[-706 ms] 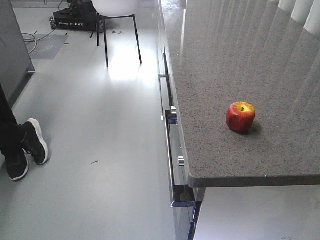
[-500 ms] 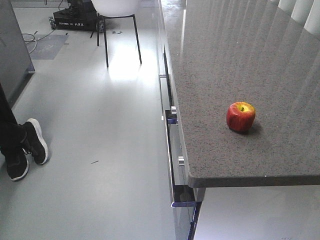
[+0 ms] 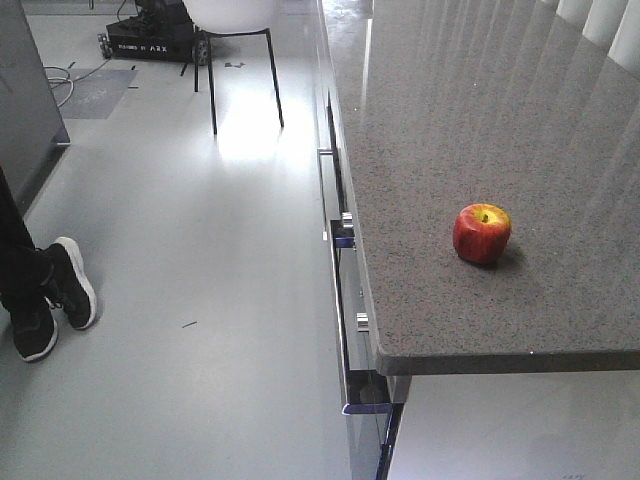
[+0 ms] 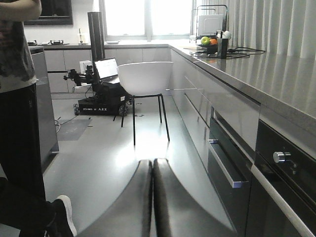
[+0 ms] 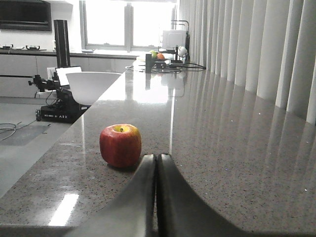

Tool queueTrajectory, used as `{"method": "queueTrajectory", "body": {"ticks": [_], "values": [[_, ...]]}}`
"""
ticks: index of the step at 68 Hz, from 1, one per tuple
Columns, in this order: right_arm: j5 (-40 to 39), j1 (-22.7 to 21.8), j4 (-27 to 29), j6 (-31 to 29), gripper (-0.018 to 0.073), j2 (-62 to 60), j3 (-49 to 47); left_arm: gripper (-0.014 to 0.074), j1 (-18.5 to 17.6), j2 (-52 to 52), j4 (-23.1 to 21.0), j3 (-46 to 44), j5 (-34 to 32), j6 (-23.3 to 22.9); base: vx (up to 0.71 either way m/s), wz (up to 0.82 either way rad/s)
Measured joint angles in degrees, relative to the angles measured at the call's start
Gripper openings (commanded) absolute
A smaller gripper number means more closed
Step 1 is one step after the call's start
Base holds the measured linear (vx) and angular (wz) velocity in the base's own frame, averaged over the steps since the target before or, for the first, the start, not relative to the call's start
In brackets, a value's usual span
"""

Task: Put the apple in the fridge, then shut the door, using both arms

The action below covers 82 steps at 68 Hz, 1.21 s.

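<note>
Speckled grey counter (image 3: 450,110); one red apple (image 3: 482,233) upright on it, near its front edge

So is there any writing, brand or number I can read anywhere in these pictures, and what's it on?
"ARX": white letters on the black wheeled base beside the white chair; the smaller words before it are too blurred to read.
No other text shows.
</note>
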Motion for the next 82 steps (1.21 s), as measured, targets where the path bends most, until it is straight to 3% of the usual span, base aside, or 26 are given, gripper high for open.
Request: {"method": "queueTrajectory", "body": {"ticks": [12, 33, 43, 51, 59, 71, 82], "values": [[3.4, 0.0, 0.0, 0.0, -0.0003, 1.8, -4.5, -0.0006, 0.0, 0.0, 0.0, 0.0, 0.0, 0.0, 0.0, 0.0], [18.1, 0.0, 0.0, -0.1, 0.0001, 16.0, -22.2, -0.0006, 0.0, 0.0, 0.0, 0.0, 0.0, 0.0, 0.0, 0.0], [26.4, 0.0, 0.0, -0.2, 0.0052, 23.5, -30.1, -0.0006, 0.0, 0.0, 0.0, 0.0, 0.0, 0.0, 0.0, 0.0], [33.7, 0.0, 0.0, -0.3, 0.0167, 29.9, -35.2, -0.0006, 0.0, 0.0, 0.0, 0.0, 0.0, 0.0, 0.0, 0.0], [39.5, 0.0, 0.0, -1.9, 0.0347, 35.7, -38.6, -0.0006, 0.0, 0.0, 0.0, 0.0, 0.0, 0.0, 0.0, 0.0], [41.7, 0.0, 1.4, -5.4, 0.0591, 43.0, -40.7, -0.0006, 0.0, 0.0, 0.0, 0.0, 0.0, 0.0, 0.0, 0.0], [42.2, 0.0, 4.8, -9.2, 0.0708, 49.4, -42.8, -0.0006, 0.0, 0.0, 0.0, 0.0, 0.0, 0.0, 0.0, 0.0]]}}
